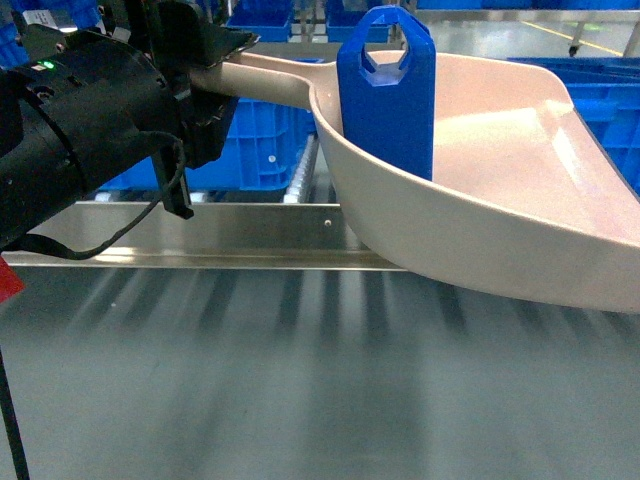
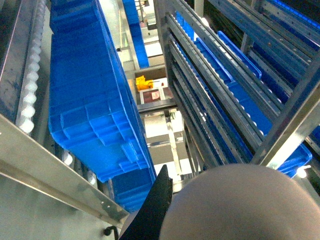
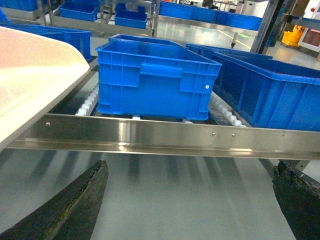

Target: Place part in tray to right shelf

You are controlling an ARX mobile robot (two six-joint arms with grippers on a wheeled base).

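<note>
I have the tray [image 1: 520, 190] up in the air across the centre and right of the head view, its handle running to the upper left into the left claw [image 1: 205, 85], which is clamped on that handle. I keep it gripped at the far end so the whole scoop stays free to swing. The part [image 1: 388, 95] stands upright inside the tray, upper middle of the frame, leaning against the rear curved wall near where the handle joins; the raised sides are what keep it from sliding off.

Below the tray, the front rail [image 1: 230, 225] of the right shelf [image 3: 165, 137] crosses the frame, with blue crates [image 3: 155, 80] sitting on the rollers behind it.

In the right wrist view the right claw [image 3: 190, 205] shows its two dark fingers [image 3: 75, 210] spread wide at the lower corners, holding nothing, facing that rail.

I judge the part is loaded and the carry to the shelf is the step in hand; tilting forward too early would let it slide out.
</note>
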